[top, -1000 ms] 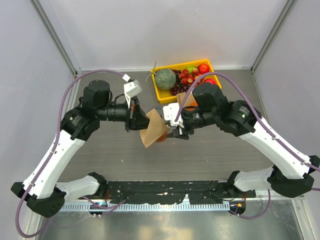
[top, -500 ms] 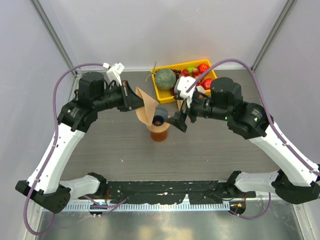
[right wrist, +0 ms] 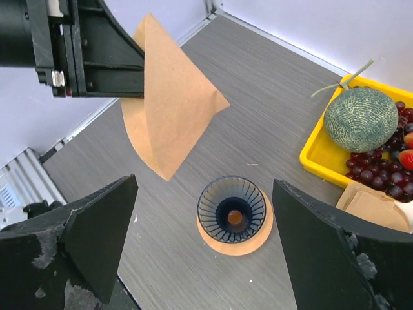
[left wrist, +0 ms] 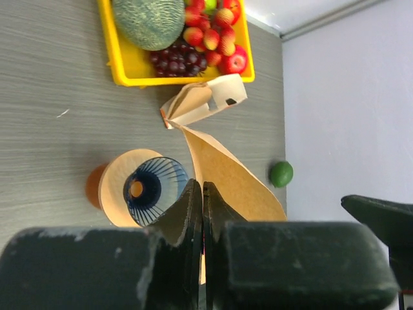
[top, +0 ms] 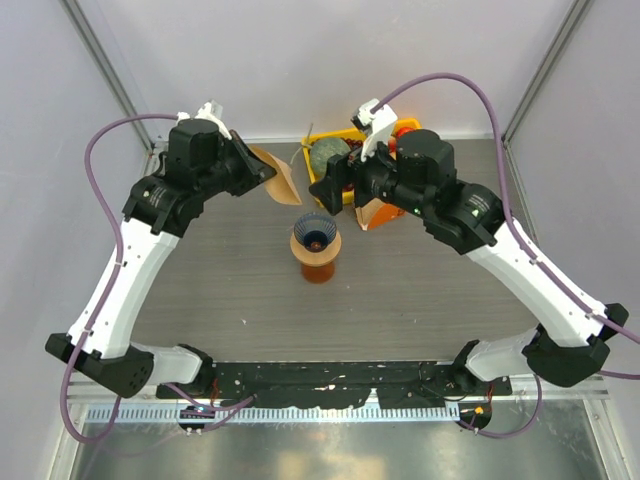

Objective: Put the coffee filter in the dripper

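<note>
The dark blue ribbed dripper (top: 316,233) stands upright and empty on an orange-brown stand (top: 318,266) at the table's middle; it also shows in the left wrist view (left wrist: 155,192) and the right wrist view (right wrist: 231,209). My left gripper (top: 262,171) is shut on the tan-brown coffee filter (top: 280,177), held in the air up and left of the dripper. The filter shows in the left wrist view (left wrist: 226,173) and in the right wrist view (right wrist: 169,116). My right gripper (top: 335,182) is open and empty, high above and behind the dripper.
A yellow tray (top: 325,188) with a melon (top: 329,156), grapes and red fruit sits at the back. An orange-and-white carton (left wrist: 205,101) lies open beside it. A green lime (left wrist: 281,174) lies on the table to the right. Side walls stand close.
Both arms have drawn back. My left gripper carried the filter back and left, away from the dripper. My right gripper moved back toward the tray, leaving the dripper uncovered.
</note>
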Controlling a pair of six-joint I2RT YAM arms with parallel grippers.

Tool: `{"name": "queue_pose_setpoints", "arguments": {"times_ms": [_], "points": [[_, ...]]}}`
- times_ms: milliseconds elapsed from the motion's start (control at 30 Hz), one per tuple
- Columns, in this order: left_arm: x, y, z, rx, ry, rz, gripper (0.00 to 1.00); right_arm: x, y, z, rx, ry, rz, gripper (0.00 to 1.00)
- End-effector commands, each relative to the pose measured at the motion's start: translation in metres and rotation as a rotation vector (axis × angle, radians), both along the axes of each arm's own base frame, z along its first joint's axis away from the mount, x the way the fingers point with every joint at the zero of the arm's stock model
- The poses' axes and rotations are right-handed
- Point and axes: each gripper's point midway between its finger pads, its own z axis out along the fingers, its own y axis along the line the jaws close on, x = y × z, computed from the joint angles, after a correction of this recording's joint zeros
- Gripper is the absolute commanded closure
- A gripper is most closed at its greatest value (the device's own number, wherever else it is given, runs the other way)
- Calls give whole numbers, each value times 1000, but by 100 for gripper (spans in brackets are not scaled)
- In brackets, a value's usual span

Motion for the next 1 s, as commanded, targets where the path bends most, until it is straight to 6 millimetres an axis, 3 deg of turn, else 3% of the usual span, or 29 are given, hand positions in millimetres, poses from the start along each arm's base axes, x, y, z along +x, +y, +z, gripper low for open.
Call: {"name": "queue_pose_setpoints", "arguments": {"times_ms": [0,200,333,533,733,967], "points": [[12,16,10,-19,-1,139,94,11,7,33,116,-63,-98,7],[14,7,11,-83,15,130,93,26,21,16,67,-96,-190,6],[14,3,11,-124,13,122,93,27,35,6,27,-112,-160,10],[11,-5,13,-176,14,88,92,31,40,-11,-41,-147,-138,15],[9,-9,16,-225,0,66,90,44,35,-23,-102,-156,-204,28],[5,-13,10,-247,22,49,89,57,36,-26,-158,-180,-241,54]]}}
